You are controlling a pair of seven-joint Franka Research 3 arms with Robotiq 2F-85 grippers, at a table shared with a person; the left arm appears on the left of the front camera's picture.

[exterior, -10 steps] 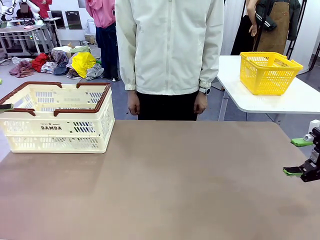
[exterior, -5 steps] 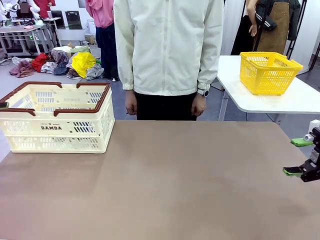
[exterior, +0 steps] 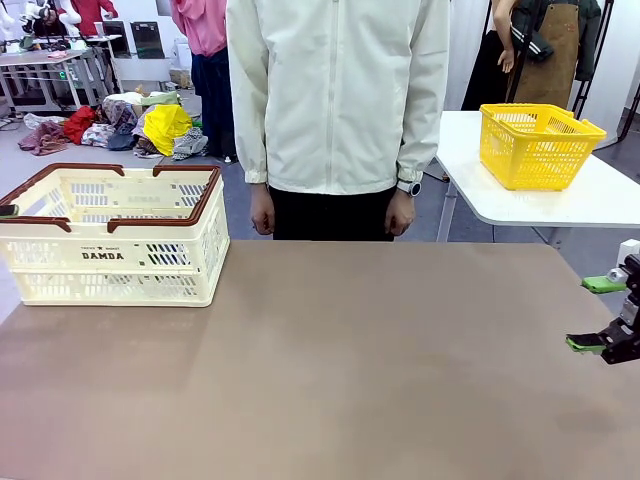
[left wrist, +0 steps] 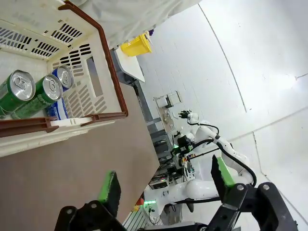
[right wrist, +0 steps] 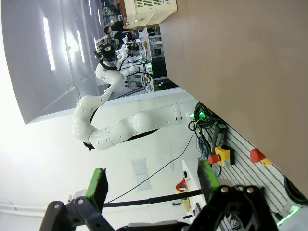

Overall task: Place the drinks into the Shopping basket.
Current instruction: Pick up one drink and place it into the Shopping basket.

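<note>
Cream Shopping basket (left wrist: 96,62) with 3 drinks (left wrist: 41,94) inside

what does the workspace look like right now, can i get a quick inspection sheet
surface: brown table, bare across the middle and front
job's things: cream shopping basket at the table's far left; inside it two green cans and a blue can lie side by side
clutter: nothing seen on the table
grippers: left gripper open and empty, near the basket; right gripper open and empty at the table's right edge
cables: black cables bundled on the slatted stand beside the table
surroundings: person in a white jacket stands at the far side, hands down; yellow basket on a white side table; pile of clothes on the floor behind
</note>
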